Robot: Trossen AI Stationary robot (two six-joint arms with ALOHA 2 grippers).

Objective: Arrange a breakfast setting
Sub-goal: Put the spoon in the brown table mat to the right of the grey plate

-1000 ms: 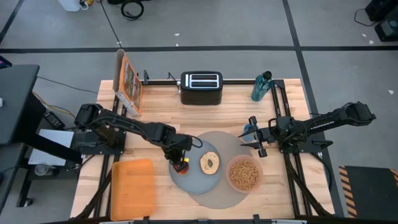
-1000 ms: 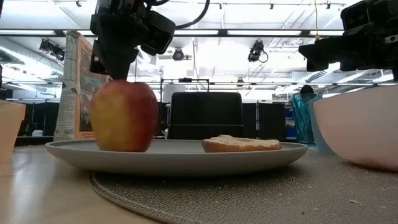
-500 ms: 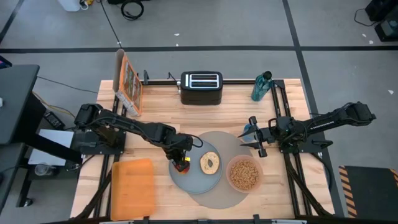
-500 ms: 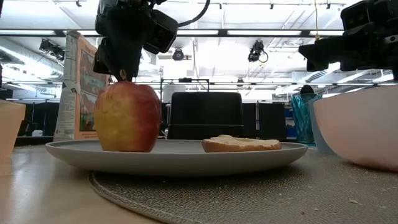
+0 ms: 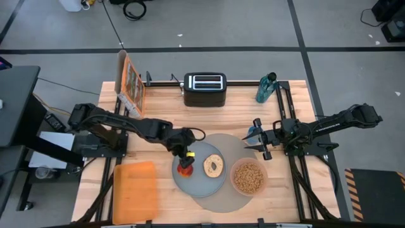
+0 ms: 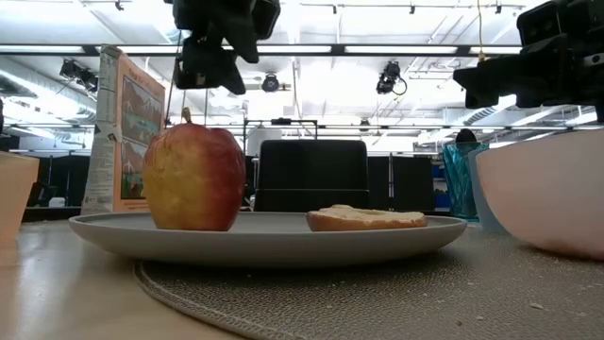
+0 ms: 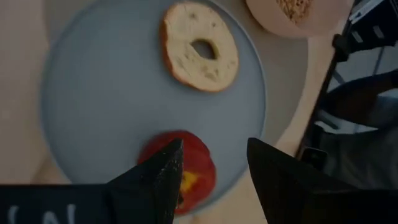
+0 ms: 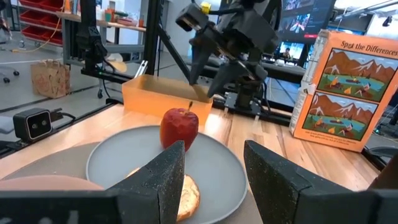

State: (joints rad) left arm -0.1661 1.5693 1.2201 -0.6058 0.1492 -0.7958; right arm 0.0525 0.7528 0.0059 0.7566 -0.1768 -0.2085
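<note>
A small red apple [image 5: 185, 168] stands upright on the left part of the blue-grey plate [image 5: 197, 185], its stem [image 6: 186, 115] up. A toasted bagel half [image 5: 213, 166] lies flat beside it on the same plate. The plate sits on the round grey mat [image 5: 234, 147]. The pink bowl [image 5: 248, 177] of cereal rests on the mat's right part. My left gripper [image 6: 212, 71] hangs open just above the apple [image 7: 180, 171], clear of it. My right gripper [image 5: 254, 139] waits open at the mat's right edge, pointing level at the plate [image 8: 118, 163].
A black toaster [image 5: 205, 88] stands at the far edge, with a teal bottle [image 5: 266, 87] to its right. A picture box [image 5: 131, 85] stands upright at the far left. An orange bin stands at the near left.
My left gripper has let go of the apple's top and risen clear of it, tipping less steeply downward. The apple shifted slightly and now stands alone, upright, on the plate.
</note>
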